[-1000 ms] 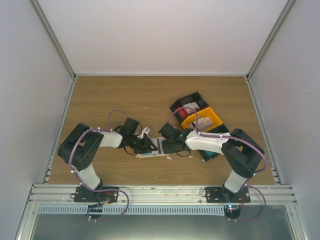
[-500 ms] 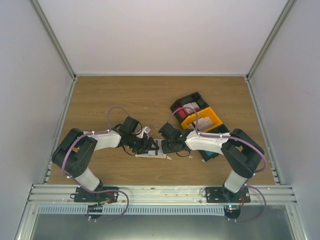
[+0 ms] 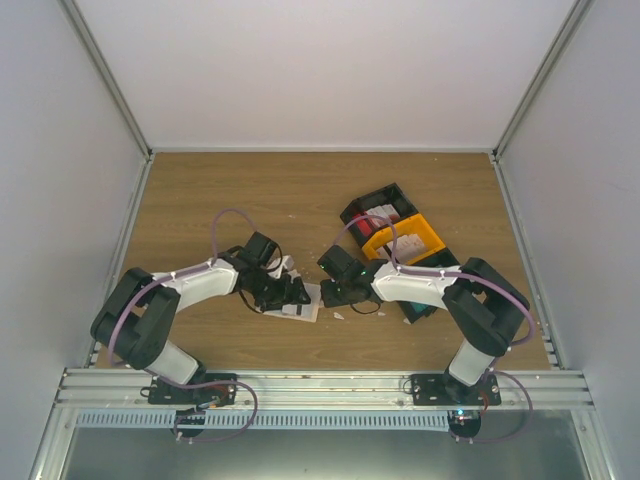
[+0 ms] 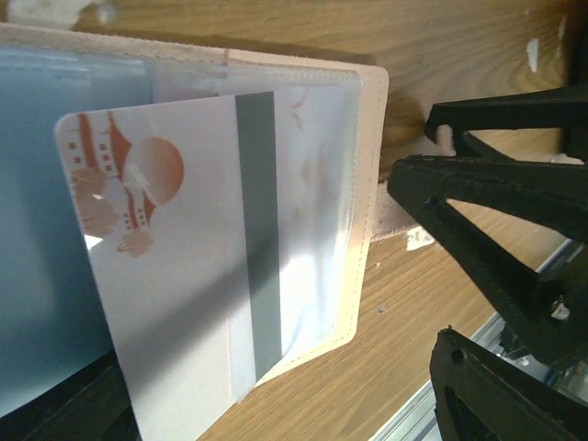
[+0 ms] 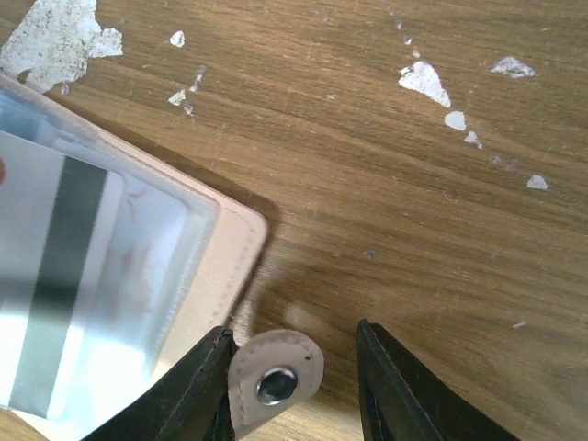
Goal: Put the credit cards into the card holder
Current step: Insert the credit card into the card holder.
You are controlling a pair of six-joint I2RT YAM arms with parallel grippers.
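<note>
The wallet (image 3: pixel 305 311) lies open on the table (image 3: pixel 220 190), about midway between the left and right edges and nearer the near edge than the far one. It sits between the two claws. A white card (image 4: pixel 165 276) with a red picture and a grey stripe lies askew over its clear pocket. One corner of the card pokes past the wallet's rim. I cannot tell whether the card is under the plastic.

The left claw (image 3: pixel 289 293) is at the wallet's left side, spread wide. One of its fingers (image 4: pixel 487 395) stands well apart from the card; the other is only a dark shape by the card's corner.

The right claw (image 5: pixel 292 329) is low at the wallet's right edge with its fingers apart. The snap tab (image 5: pixel 276 372) lies between them, against one finger and apart from the other.

White scraps (image 5: pixel 57 41) dot the wood beside the wallet. Black and yellow bins (image 3: pixel 395 228) sit toward the right edge.
</note>
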